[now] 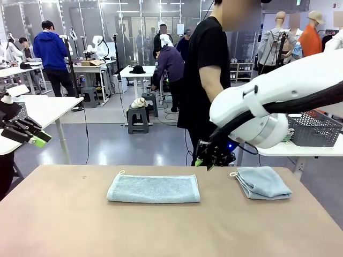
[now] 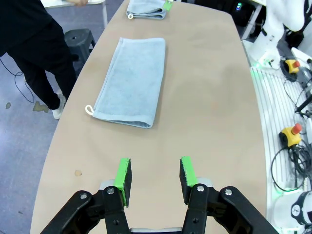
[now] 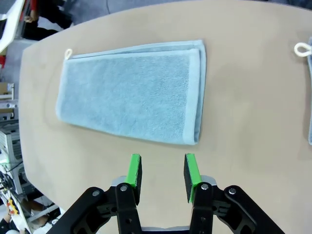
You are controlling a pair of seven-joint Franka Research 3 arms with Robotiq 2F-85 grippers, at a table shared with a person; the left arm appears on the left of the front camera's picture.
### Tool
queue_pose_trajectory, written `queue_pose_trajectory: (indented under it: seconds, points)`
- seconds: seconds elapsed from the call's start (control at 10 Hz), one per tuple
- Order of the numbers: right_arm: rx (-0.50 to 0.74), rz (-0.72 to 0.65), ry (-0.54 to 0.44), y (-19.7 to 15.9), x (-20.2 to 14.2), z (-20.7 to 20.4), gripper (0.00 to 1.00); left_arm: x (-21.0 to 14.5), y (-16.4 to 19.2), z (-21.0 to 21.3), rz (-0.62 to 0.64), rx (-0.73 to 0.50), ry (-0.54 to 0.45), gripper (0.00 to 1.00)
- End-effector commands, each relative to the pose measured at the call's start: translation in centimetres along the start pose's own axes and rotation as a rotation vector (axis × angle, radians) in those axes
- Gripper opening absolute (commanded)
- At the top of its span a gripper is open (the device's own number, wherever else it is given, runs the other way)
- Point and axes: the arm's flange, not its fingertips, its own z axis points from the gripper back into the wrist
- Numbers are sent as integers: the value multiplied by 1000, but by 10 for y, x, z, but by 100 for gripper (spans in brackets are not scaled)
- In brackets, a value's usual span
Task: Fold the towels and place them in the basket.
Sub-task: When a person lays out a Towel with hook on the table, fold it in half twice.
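A light blue-grey towel (image 1: 153, 188) lies folded into a long strip at the middle of the table, its white loop at its left corner. A second towel (image 1: 263, 182), folded smaller, lies to its right. My right gripper (image 1: 210, 159) hangs above the table's far edge between the two towels. In its wrist view the right gripper (image 3: 162, 176) is open and holds nothing, with the long towel (image 3: 131, 92) just beyond its fingertips. My left gripper (image 1: 33, 137) is off the table's left end, also open and holding nothing (image 2: 155, 178), with the long towel (image 2: 131, 80) farther ahead. The dark grey basket (image 1: 314, 128) stands on a side table at the right.
A person in black (image 1: 209, 69) stands at the far side of the table, behind my right arm. The tan tabletop (image 1: 161, 230) is bare in front of the towels. The smaller towel (image 2: 146, 9) shows at the table's far end in the left wrist view.
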Motion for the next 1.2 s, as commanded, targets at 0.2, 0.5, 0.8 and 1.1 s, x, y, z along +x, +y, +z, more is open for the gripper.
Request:
queue_pose_trajectory:
  seconds: [0.2, 0.5, 0.8, 1.1]
  points:
    - [-36, -123, 2, -1, 29, -57, 46, 1, 0, 0, -3, 0, 1, 52]
    - [-91, -184, 14, -8, 41, -88, 46, -2, 1, 1, -12, -9, -17, 72]
    - [-122, -227, 25, -10, 45, -105, 46, -15, 7, 5, -47, -52, -53, 77]
    - [-144, -243, 25, -8, 45, -112, 46, -18, 9, 6, -47, -72, -83, 100]
